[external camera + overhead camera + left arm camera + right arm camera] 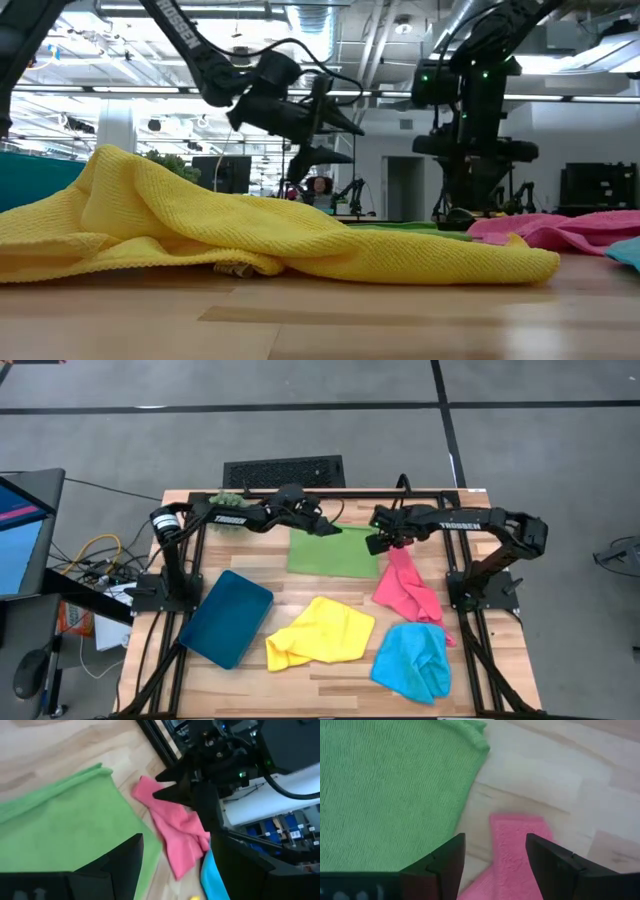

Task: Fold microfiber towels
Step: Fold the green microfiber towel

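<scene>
- Evidently the green towel (333, 551) is the one being worked: it lies flat as a neat rectangle toward the far middle of the table (330, 675), its edges fairly square, which suggests a fold has been laid there.
- Above the middle of the green towel's far edge the left gripper (330, 530) hangs with its fingers spread and nothing between them.
- Just off the green towel's far-right corner the right gripper (378, 543) hovers over the tip of the pink towel (407, 590), its dark fingers (445, 862) apart and empty; the wrist view shows bare wood and pink cloth between them.
- The arms do not sit at matching corners, though a two-handed fold needs each corner carried evenly.
- Right of the green towel the pink one lies crumpled; nearer than it, the yellow towel (318, 632) and the light blue towel (414, 661) are bunched and unfolded.
- Near-left of the green towel rests a dark teal tray (226, 618), perhaps meant for finished cloths; it holds none.
</scene>
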Available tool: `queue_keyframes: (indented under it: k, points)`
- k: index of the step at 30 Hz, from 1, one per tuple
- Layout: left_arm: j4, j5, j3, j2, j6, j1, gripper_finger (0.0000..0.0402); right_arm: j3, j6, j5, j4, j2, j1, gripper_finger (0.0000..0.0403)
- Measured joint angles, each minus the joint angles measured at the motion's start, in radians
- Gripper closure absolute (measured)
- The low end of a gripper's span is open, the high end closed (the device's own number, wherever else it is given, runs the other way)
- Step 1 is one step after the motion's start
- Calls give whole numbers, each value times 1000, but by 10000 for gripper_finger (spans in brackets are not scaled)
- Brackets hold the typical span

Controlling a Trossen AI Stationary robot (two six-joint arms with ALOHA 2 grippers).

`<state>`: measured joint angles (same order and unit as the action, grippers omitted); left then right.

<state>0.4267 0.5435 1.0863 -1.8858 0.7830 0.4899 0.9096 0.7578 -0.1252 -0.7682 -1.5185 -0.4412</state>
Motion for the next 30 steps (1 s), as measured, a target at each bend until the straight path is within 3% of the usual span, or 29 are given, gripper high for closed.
queue_keyframes:
  k: [8, 12, 23, 30]
  points:
    - [-5, 41, 133, -85, 18, -6, 175, -1, -80, 33, 14, 38, -48, 168]
    - [-12, 61, 174, -100, 26, -5, 175, -50, -84, 60, 42, 123, -47, 168]
    - [-35, 81, 177, -100, 7, -25, 175, -370, 169, 76, 231, 495, -12, 168]
    - [-69, 95, 177, -114, -64, -42, 175, -397, 219, 44, 362, 467, 23, 168]
